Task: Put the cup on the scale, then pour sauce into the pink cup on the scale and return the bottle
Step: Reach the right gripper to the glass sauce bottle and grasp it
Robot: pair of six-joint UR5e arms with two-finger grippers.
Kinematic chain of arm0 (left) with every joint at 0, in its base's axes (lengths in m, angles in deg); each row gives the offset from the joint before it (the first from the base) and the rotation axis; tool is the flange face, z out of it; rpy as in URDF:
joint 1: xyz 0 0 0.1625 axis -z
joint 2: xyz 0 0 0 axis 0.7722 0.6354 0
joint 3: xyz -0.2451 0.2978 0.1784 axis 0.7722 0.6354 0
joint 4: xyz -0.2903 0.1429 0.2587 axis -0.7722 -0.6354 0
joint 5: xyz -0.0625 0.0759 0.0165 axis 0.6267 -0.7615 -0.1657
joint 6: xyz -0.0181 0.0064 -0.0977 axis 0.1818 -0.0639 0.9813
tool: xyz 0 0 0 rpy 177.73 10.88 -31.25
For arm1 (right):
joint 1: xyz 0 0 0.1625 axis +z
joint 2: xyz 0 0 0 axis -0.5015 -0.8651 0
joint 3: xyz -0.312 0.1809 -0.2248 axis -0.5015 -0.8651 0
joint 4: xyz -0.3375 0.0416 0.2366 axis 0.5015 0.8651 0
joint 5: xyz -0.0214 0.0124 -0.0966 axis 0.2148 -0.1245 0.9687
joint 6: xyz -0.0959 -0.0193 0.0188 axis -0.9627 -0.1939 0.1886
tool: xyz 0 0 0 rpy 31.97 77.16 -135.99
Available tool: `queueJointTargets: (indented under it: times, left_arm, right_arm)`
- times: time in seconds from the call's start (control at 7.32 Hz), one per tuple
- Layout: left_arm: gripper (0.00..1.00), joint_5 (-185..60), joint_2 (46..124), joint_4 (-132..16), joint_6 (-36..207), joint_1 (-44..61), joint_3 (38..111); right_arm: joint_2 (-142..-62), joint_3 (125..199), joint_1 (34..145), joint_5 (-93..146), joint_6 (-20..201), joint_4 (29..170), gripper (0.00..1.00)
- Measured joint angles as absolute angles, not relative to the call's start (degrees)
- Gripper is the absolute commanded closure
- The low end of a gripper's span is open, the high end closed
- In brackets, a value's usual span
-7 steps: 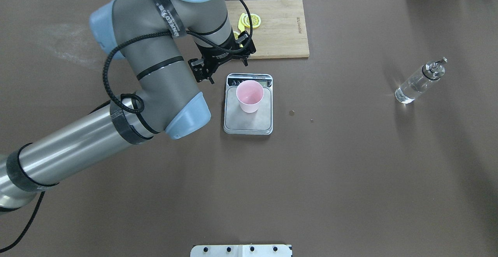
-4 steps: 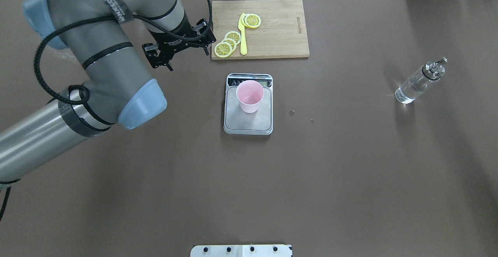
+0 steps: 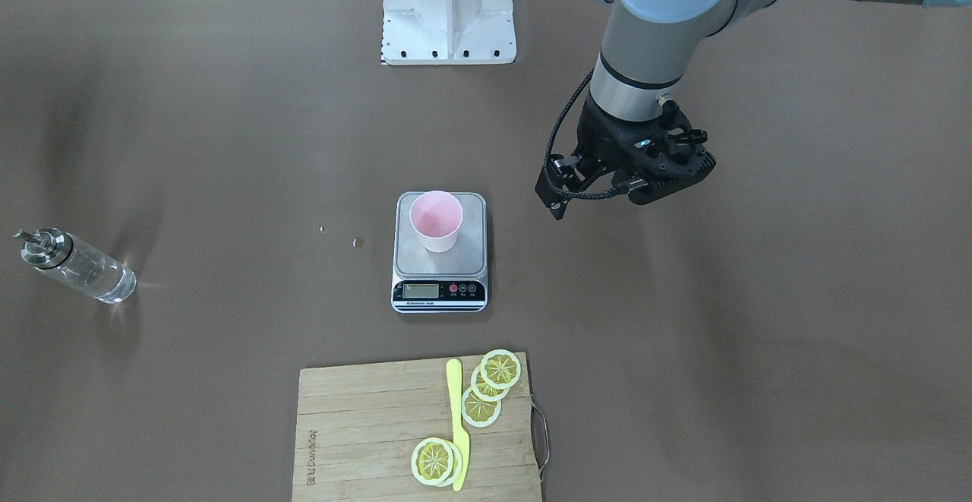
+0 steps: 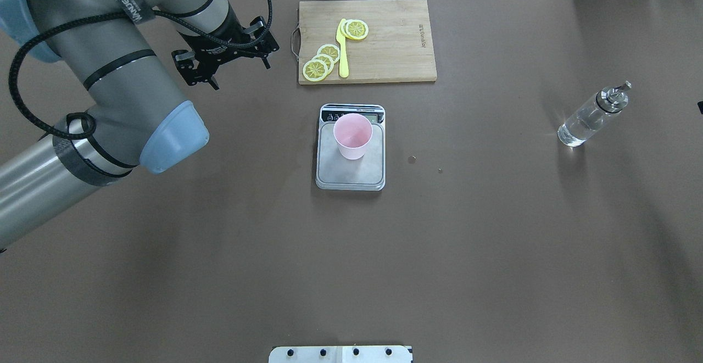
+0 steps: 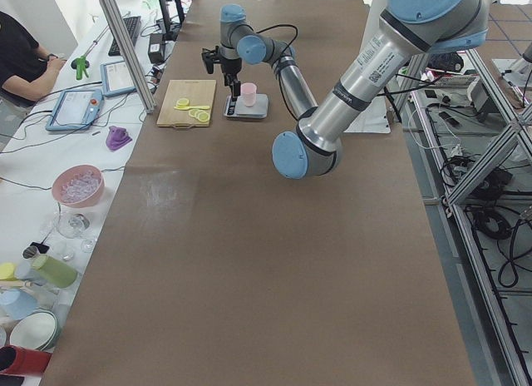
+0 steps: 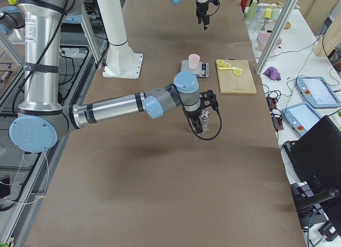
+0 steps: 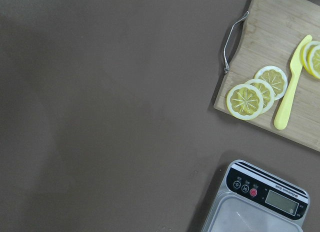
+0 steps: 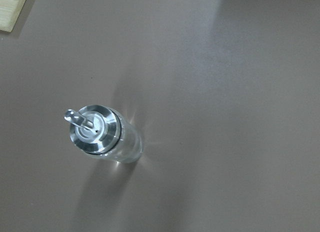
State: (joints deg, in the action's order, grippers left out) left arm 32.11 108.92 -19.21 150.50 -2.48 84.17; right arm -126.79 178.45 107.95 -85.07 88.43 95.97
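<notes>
A small, pale pink, tapered plastic cup [image 4: 352,135] was seen upright on the brushed silver platform of a rectangular kitchen scale [image 4: 350,175], towards its display end. A clear glass bottle [image 4: 590,116] with a metal collar and spout, holding colourless sauce [image 4: 573,130], was stood well apart on the brown table [image 4: 494,242]. The right gripper [image 6: 201,122] was held near it, and the left gripper [image 3: 624,175] beside a wooden cutting board [image 4: 390,50]. Both grippers were open.

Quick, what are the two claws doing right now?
Left gripper: open, holding nothing.
Right gripper: open, holding nothing.
</notes>
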Motion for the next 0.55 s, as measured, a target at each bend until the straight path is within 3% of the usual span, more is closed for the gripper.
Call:
queueJointTargets:
  times: [0.55]
  left_arm:
    - [0.02, 32.09, 107.61, -19.27, 149.61, -1.72, 84.28]
  right_arm:
    - [-128.98, 178.02, 95.31, -75.26, 111.84, 80.57, 0.01]
